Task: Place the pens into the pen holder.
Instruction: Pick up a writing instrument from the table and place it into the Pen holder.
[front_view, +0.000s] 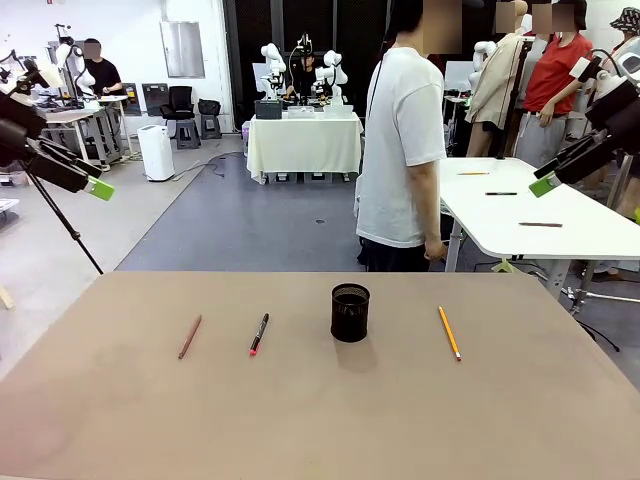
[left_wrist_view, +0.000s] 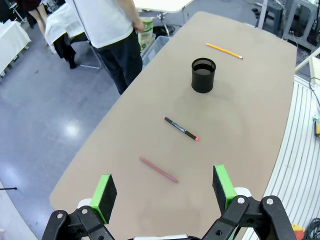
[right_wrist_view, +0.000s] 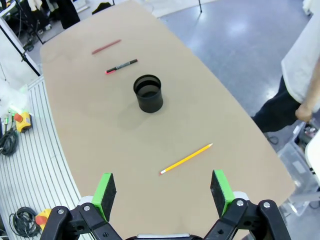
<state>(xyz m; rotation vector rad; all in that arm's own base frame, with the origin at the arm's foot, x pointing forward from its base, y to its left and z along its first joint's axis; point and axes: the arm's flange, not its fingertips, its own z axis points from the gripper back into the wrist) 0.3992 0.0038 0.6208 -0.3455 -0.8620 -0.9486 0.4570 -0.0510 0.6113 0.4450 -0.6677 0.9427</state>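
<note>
A black mesh pen holder (front_view: 350, 312) (left_wrist_view: 203, 75) (right_wrist_view: 148, 93) stands upright mid-table. Left of it lie a reddish-brown pen (front_view: 189, 337) (left_wrist_view: 158, 169) (right_wrist_view: 106, 46) and a black pen with a red tip (front_view: 259, 333) (left_wrist_view: 181, 128) (right_wrist_view: 121, 66). A yellow pencil (front_view: 449, 333) (left_wrist_view: 224, 50) (right_wrist_view: 186, 159) lies to its right. My left gripper (front_view: 98, 187) (left_wrist_view: 163, 191) hangs open high above the table's left side, well to the left of the reddish-brown pen. My right gripper (front_view: 546, 184) (right_wrist_view: 163, 192) hangs open high on the right, to the right of the pencil. Both hold nothing.
A person in a white shirt (front_view: 404, 140) stands at the table's far edge, slightly right of centre. A white table (front_view: 530, 215) with pens on it stands behind on the right. A tripod leg (front_view: 65, 225) stands off the left far corner.
</note>
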